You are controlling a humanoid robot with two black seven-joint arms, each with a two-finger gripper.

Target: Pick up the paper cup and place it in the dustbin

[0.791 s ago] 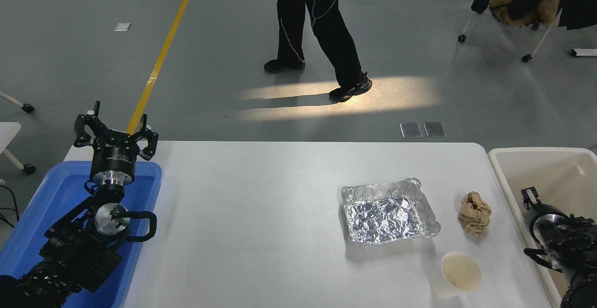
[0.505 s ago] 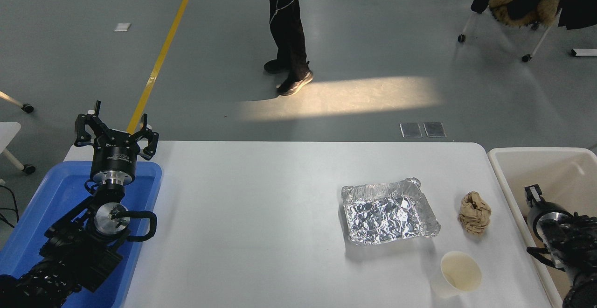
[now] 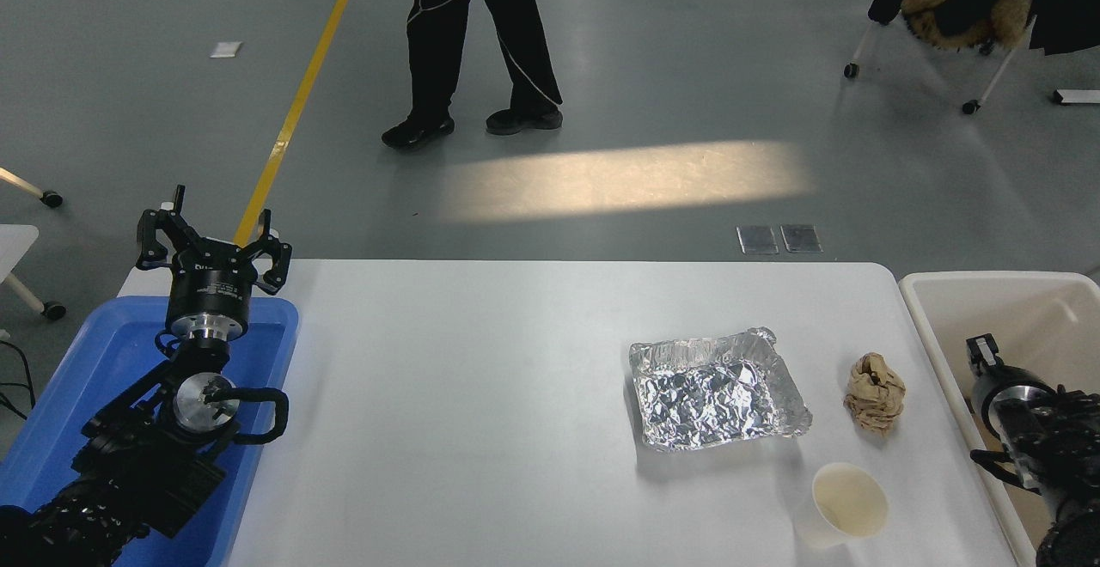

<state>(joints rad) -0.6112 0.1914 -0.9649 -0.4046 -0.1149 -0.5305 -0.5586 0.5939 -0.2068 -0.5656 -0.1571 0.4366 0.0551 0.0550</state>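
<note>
The paper cup (image 3: 841, 505) is white with a cream inside and stands upright near the table's front right edge. The dustbin (image 3: 962, 292), a cream-white rectangular bin, stands just off the table's right end. My right gripper (image 3: 981, 350) is over the dustbin's near side, to the right of the cup and apart from it; only its tip and silver wrist show. My left gripper (image 3: 211, 245) is parked at the lower left above the blue tray, open and empty.
A crumpled foil tray (image 3: 716, 388) lies right of the table's middle, with a crumpled brown paper ball (image 3: 875, 393) between it and the dustbin. A blue plastic tray (image 3: 77, 374) sits at the left end. A person (image 3: 468, 34) walks on the floor beyond.
My right arm has drawn back slightly to the right and up over the dustbin. The person beyond the table has walked to the left. The cup has not moved.
</note>
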